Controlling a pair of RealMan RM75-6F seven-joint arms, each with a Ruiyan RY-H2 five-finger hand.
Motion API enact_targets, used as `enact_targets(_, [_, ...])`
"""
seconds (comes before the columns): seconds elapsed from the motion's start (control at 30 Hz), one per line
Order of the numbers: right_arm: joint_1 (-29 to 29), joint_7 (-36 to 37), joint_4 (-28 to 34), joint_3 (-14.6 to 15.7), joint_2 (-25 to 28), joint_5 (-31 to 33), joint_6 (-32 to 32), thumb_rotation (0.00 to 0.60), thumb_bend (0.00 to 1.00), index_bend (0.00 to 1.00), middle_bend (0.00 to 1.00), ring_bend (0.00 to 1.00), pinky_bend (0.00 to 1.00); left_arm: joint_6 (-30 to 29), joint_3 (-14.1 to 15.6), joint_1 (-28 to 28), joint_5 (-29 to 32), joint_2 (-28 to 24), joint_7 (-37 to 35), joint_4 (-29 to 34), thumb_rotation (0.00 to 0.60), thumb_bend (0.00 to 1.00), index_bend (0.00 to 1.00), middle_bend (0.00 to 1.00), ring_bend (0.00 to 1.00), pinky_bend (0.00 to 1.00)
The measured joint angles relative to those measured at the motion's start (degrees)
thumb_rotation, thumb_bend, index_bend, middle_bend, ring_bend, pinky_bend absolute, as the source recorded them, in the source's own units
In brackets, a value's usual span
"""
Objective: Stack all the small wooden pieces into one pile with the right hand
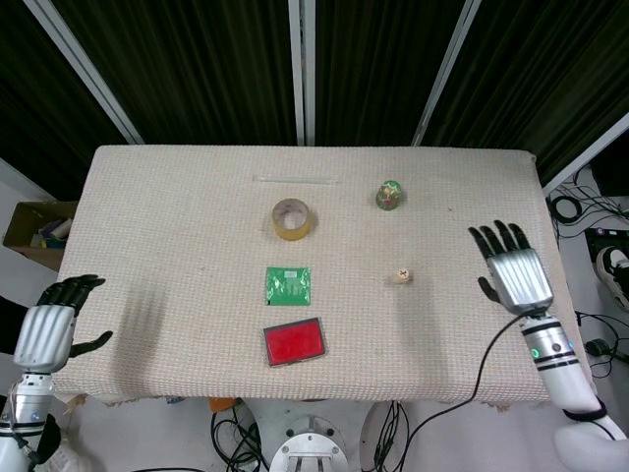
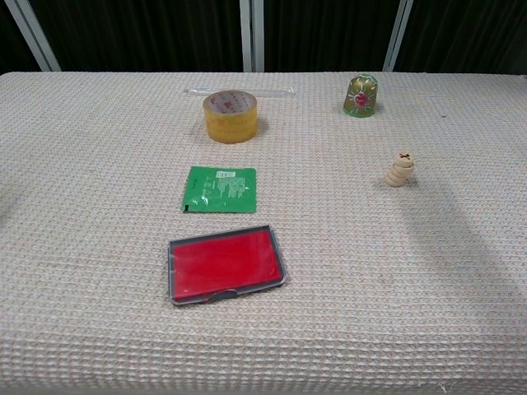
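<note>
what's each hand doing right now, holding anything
Left hand: open, holding nothing, at the table's left edge.
Right hand: open, fingers spread, holding nothing, clear of the wooden pile.

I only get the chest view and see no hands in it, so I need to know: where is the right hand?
Observer: The right hand hovers open near the table's right edge, well apart from the wooden pile.
Operator: And the left hand?
Observer: The left hand is at the table's left front corner, holding nothing.
Operator: Any loose wooden pieces elsewhere?
Observer: None show in the head view; only the one pile.
</note>
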State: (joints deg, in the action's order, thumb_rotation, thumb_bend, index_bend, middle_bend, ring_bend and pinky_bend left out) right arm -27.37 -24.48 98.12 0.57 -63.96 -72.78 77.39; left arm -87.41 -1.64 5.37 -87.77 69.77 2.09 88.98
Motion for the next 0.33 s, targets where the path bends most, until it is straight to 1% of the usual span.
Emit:
enact_targets(0.03, [2.3,2.2,0.2,0.7,0.6,-0.8,2.5,0.6,0.27,0.0,0.05,0.0,0.03,-0.2,-0.1,-0.2,0.4,-0.2,0.9,0.0,0.6,0.0,0.22,0.2,0.18,0.23])
enact_targets(0.1, [5.7,5.8,-0.1,1.8,1.3,-2.3,6.0,0.6,0.28,0.0,0.04,0.0,0.0,-0.5,-0.2,-0.6,1.1,-0.3,2.4,0.1,0.6,0.0,0.22,0.2,0.18,0.22])
enact_targets(0.23, [13.3,14.6,-2.8,4.4,1.7,-6.2,12.9,0.6,0.29,0.0,0.04,0.0,0.0,-0.9,-0.1,-2.0,3.1,-0.5,4.8,0.9,0.6,0.0,0.22,0.2,0.18,0.22])
enact_targets(0.33, [17.6,19.9,-6.1,5.8,1.3,-9.3,15.9,0.6,0.29,0.0,0.05,0.0,0.0,-1.8,0.2,-2.8,3.0,-0.5,5.3,1.7,0.6,0.0,0.22,0.2,0.18,0.22])
